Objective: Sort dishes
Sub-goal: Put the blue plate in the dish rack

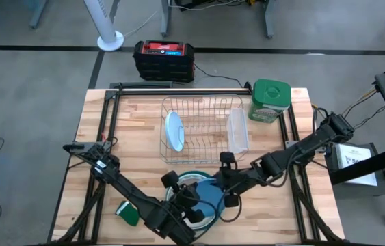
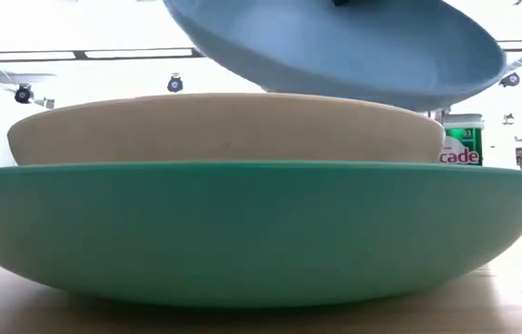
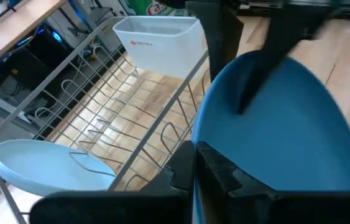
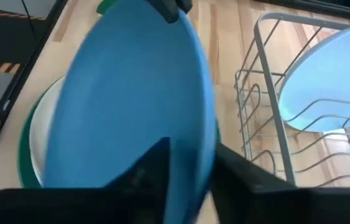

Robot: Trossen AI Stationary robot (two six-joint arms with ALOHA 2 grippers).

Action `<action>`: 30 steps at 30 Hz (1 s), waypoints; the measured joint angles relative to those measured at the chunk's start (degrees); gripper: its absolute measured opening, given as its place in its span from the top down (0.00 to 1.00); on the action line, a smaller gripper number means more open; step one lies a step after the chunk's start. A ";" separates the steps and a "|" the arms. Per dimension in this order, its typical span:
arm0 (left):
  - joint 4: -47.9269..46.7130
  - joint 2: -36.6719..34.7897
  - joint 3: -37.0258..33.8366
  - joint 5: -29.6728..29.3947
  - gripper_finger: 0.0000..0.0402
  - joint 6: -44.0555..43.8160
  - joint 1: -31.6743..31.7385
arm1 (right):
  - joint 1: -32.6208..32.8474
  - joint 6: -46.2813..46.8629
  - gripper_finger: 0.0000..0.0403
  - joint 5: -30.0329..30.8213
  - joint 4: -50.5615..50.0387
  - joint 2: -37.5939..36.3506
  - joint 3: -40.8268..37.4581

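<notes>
Near the front edge of the tabletop (image 1: 96, 171), a stack of dishes sits between the two arms. At the bottom is the largest plate (image 2: 242, 232), teal-green on its outside, resting flat on the wood. Inside it sits the cream plate (image 2: 223, 130). Above these, a blue plate (image 4: 131, 93) is held tilted, its lower edge close over the cream plate and its raised side lifted clear.

Both tools are on this blue plate. The left tool (image 1: 191, 208) is clenched on the plate's rim at the left side; in the left wrist view its dark fingers (image 3: 215, 171) straddle the rim. The right tool (image 4: 190, 168) reaches in from the right side of the tabletop and grasps the opposite rim, one finger on each face of the plate, as the right wrist view shows.

Farther back, at the middle of the tabletop, stands a wire dish rack (image 1: 202, 130). One light blue plate (image 1: 174, 130) is set upright on edge in the slots at the rack's left end. A clear plastic caddy (image 1: 237, 130) hangs at the rack's right end.

Beyond the rack's right corner stands a green-lidded container (image 1: 270, 100). A small green sponge (image 1: 128, 214) lies on the wood just left of the plate stack, beside the left arm. On the floor behind the tabletop rests a black and red case (image 1: 164, 60).
</notes>
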 joint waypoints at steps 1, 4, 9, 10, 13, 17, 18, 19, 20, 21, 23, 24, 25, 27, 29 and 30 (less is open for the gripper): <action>0.45 0.00 0.00 0.43 0.99 -0.64 -0.05 | -0.07 0.14 0.91 0.20 0.03 -0.06 0.01; 1.01 -0.02 0.02 3.42 0.94 -1.53 -0.01 | -0.15 0.15 0.97 0.48 -0.08 -0.30 0.02; 0.38 -0.04 0.02 4.54 0.77 -1.46 -0.51 | -0.01 0.18 0.96 -0.35 -0.73 -1.40 0.02; -0.23 -0.07 0.28 4.60 0.73 -1.28 -0.72 | 0.02 0.16 0.97 -0.35 -0.79 -1.61 0.02; -2.52 -0.26 1.51 4.85 0.63 -0.86 -1.41 | 0.13 0.16 0.98 -0.51 -1.58 -2.53 0.02; -3.72 -1.92 1.27 4.66 0.53 1.70 -2.71 | 0.13 -0.64 0.98 -0.29 -4.78 -5.59 0.02; -4.25 -2.35 1.25 4.85 0.52 3.41 -3.08 | 0.13 -1.74 0.99 -0.58 -6.33 -6.59 0.02; -4.92 -2.80 1.20 4.83 0.51 4.68 -3.45 | 0.18 -2.90 0.99 -1.03 -7.62 -7.70 -0.05; -4.77 -3.04 1.33 4.51 0.50 5.68 -3.66 | 0.29 -4.34 0.99 -1.19 -7.89 -9.03 -0.07; -4.45 -3.26 1.42 3.77 0.49 7.11 -3.96 | 0.32 -5.84 0.99 -1.45 -8.22 -10.41 -0.04; -4.51 -3.54 1.33 2.80 0.49 10.84 -4.46 | 0.24 -10.41 0.99 -1.80 -9.68 -13.35 -0.04; -4.44 -3.56 1.31 2.08 0.49 12.57 -4.67 | 0.19 -13.03 0.99 -1.77 -9.74 -14.84 -0.04; -4.47 -3.56 1.29 1.82 0.49 14.21 -4.86 | 0.15 -15.58 0.99 -1.74 -9.54 -16.12 -0.04; -4.28 -3.61 1.29 0.63 0.49 16.65 -5.17 | -0.11 -21.41 0.99 -1.63 -8.96 -19.05 0.03; -4.24 -3.70 1.27 -0.04 0.49 18.00 -5.27 | -0.44 -28.58 0.99 -1.54 -7.70 -21.77 0.35; -4.20 -3.82 1.26 -0.19 0.49 18.47 -5.29 | -0.69 -32.80 0.99 -1.39 -7.30 -23.05 0.54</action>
